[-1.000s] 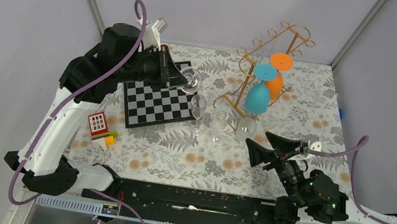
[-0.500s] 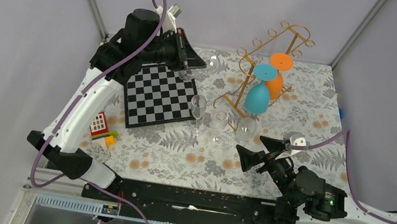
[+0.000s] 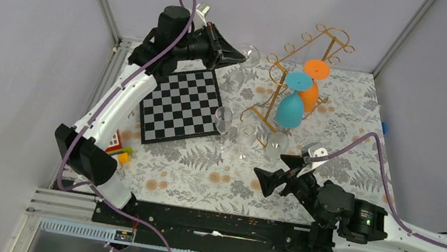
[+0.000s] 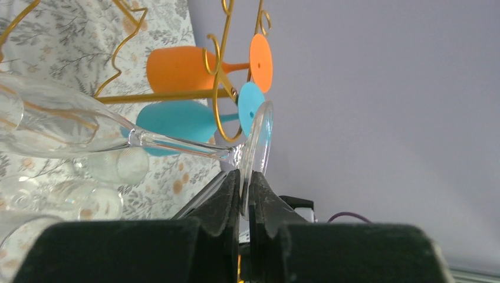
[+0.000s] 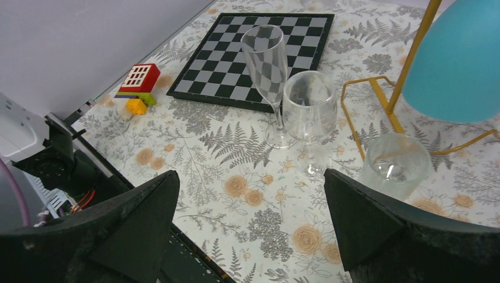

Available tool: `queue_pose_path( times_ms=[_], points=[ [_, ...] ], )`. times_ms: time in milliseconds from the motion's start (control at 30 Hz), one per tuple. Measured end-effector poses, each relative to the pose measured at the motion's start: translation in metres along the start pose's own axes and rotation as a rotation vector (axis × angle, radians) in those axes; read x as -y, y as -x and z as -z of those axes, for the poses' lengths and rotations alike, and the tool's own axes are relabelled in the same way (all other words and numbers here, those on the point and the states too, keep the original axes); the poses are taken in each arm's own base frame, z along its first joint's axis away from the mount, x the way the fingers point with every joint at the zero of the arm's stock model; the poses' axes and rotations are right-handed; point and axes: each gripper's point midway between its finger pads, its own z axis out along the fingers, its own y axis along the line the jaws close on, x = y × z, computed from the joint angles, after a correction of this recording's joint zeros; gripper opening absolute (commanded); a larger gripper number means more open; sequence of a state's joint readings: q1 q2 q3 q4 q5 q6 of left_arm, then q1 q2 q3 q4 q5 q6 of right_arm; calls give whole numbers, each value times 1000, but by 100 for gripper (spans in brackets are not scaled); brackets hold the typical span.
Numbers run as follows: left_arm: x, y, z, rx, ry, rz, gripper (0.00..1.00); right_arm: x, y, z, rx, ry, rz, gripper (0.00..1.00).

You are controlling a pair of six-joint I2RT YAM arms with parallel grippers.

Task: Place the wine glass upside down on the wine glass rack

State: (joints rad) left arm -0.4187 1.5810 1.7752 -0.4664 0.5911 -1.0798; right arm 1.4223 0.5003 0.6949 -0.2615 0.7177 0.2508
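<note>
My left gripper (image 3: 242,56) is shut on the foot of a clear wine glass (image 3: 250,55), held high over the table's back edge, just left of the rack. In the left wrist view the wine glass (image 4: 177,145) lies sideways, with its foot pinched between my fingertips (image 4: 231,187). The gold wire wine glass rack (image 3: 308,50) stands at the back right, with a teal glass (image 3: 290,107) and an orange glass (image 3: 311,91) hanging upside down on it. My right gripper (image 3: 277,172) stands open and empty well above the cloth, near the front.
A flute (image 5: 265,59), a stemmed clear glass (image 5: 309,109) and a tumbler (image 5: 394,162) stand between the chessboard (image 3: 183,107) and the rack's foot. A red toy block (image 3: 110,139) with small coloured bricks lies at the left. Grey walls close in the table.
My left arm has carried the wine glass back and to the right, from over the chessboard towards the rack. The right gripper has moved left and opened wider.
</note>
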Motion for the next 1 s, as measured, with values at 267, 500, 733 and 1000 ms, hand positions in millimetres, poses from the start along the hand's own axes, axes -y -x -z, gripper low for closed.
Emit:
queue_pose_path(
  times_ms=[267,500,733,1000],
  points=[
    [0,18,-26,5,-70,86,0,-22,-19,-6,-83,50,-129,100],
    [-14,23,-48,-14,-75,148,0,-43,-49,-13,-223,72,-174,100],
    [-26,27,-59,-24,-66,182,0,-51,-52,-17,-282,89,-241,99],
    [-22,38,-72,-21,-87,198,0,-44,-54,-18,-319,73,-309,100]
  ],
)
